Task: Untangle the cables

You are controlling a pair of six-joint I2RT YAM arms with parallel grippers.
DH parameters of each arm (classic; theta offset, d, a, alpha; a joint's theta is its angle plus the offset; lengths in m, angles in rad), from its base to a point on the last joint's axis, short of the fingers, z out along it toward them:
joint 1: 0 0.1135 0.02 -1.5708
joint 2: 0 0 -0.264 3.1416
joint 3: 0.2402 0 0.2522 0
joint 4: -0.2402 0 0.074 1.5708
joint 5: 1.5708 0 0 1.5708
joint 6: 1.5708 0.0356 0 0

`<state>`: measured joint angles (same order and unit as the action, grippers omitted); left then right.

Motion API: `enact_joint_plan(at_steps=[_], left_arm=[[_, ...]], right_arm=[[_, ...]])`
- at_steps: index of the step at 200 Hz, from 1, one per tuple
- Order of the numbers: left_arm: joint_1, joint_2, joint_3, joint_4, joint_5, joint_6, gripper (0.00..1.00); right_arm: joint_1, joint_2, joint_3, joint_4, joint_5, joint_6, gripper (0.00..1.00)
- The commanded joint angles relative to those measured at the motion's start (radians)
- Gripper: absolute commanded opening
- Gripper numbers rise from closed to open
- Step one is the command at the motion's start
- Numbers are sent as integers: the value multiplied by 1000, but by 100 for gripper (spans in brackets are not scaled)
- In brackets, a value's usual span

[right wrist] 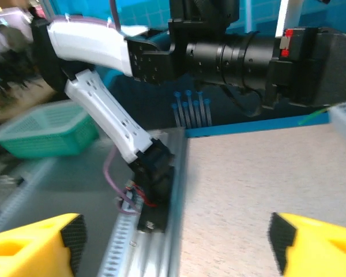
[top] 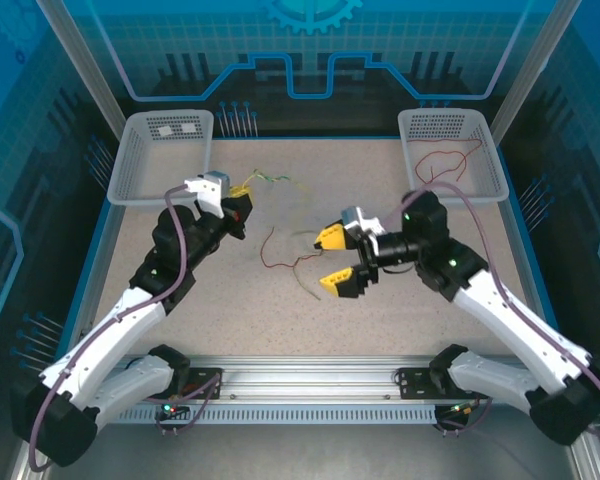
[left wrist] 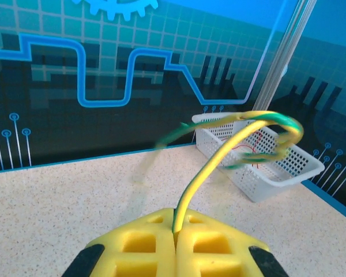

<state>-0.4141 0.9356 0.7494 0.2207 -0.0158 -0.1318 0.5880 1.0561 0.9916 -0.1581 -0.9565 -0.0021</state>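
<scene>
With your left tool (left wrist: 176, 239) clenched on the yellow-and-green cable (left wrist: 216, 161) and your right tool (top: 337, 262) released, tugging may cinch its loop.

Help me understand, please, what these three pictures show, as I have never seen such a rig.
These are two robot arms bolted to the near edge of a table. The top picture looks down from above and behind them; the other two come from cameras on each wrist. The left end effector, the yellow two-finger grasping part, is shut on a yellow-and-green cable that loops on itself. The right end effector is open and holds nothing. A red cable lies loose on the table between them. White baskets stand at the far corners: the left basket and the right basket, which holds another red wire.
</scene>
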Motion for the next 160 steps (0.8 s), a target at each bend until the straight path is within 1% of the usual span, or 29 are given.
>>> enact_joint_plan(at_steps=[1,2,5,6,17,26,42,49,60,75,87,95,104,113,138,160], left_arm=[[8,2,9,40,-18,-19,0],[8,2,8,41,-17,-19,0],[8,2,7,42,-18,-18,0],[8,2,8,41,-17,-18,0],[9,0,7,38,-4,-23,0],[8,-3,7,39,6,-28,0],[8,-10,8,38,19,-34,0],[8,-14,9,38,26,-34,0],[9,-18,11,34,26,-40,0],[8,-24,4,46,49,-43,0],[8,-26,5,49,61,-55,0],[8,-27,5,49,73,-60,0],[8,-29,4,51,80,-70,0],[8,-30,0,61,93,-79,0],[8,-35,-5,74,115,-96,0],[8,-41,-12,78,117,-101,0]], right_arm=[[-7,25,33,-80,62,7,82],[-7,17,29,-67,101,14,82],[-7,11,25,-51,129,23,82],[-8,4,16,-36,163,30,82],[-10,-31,-23,49,312,53,82],[-11,-39,-41,91,410,71,84],[-11,-15,-44,98,503,80,87],[-3,-5,-55,104,575,73,89],[-6,-1,-102,160,684,78,90],[-19,-6,-188,255,741,59,95],[-39,-6,-245,344,751,51,100],[-65,10,-265,378,704,47,100],[-84,40,-259,374,666,39,100],[-87,71,-248,362,658,18,100],[-83,156,-252,393,576,-38,100],[-72,203,-272,462,540,-55,100]])
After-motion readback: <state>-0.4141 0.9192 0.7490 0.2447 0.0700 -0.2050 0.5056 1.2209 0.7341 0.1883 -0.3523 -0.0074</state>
